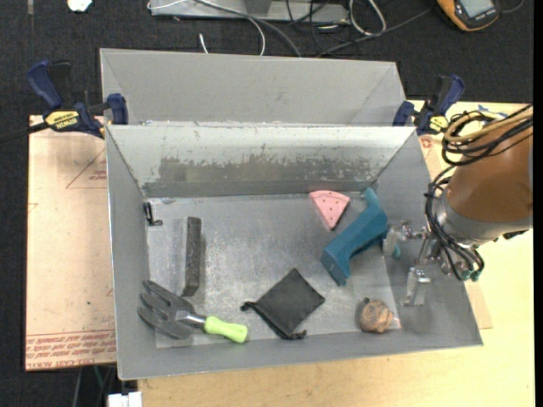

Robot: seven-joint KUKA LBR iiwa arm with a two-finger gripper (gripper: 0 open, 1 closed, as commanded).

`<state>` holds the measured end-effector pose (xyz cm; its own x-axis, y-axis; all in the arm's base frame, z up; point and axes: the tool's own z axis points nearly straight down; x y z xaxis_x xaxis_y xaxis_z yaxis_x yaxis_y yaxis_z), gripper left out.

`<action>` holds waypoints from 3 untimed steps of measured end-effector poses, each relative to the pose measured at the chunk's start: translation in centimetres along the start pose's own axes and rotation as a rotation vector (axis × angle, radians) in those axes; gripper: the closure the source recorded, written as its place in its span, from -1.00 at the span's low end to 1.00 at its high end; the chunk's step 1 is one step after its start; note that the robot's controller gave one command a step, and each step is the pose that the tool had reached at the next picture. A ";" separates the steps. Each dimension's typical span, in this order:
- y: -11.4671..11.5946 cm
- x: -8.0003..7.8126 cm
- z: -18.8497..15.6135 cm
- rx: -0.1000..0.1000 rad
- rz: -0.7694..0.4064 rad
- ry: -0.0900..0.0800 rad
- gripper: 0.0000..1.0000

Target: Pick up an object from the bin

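My gripper (417,283) hangs low at the bin's right wall, with nothing seen in it. Just to its left and a little nearer the front lies a small brownish, stone-like lump (376,315). A teal blue angular block (356,240) leans on the floor to the gripper's left, its upper end close to the wrist. Behind that block, by the back wall, lies a pink wedge (329,207).
A black flat pouch (288,303) lies front centre. At the front left is a grey fork-like tool with a green handle (183,317), with a dark bar (193,255) behind it and a small black clip (151,214) further back. The arm comes in over the right rim.
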<state>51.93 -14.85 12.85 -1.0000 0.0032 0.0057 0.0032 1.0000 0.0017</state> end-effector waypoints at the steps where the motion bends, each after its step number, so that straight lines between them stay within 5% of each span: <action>1: 0.0 -0.2 -0.3 0.001 -0.004 -0.006 -1.00; 2: 2.1 -6.5 3.8 0.007 -0.283 -0.014 -1.00; 3: 2.5 -8.2 2.0 0.004 -0.414 -0.011 -1.00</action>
<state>60.10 -12.40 10.83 -0.9170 -0.3989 -0.0057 -0.3989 0.9170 -0.0025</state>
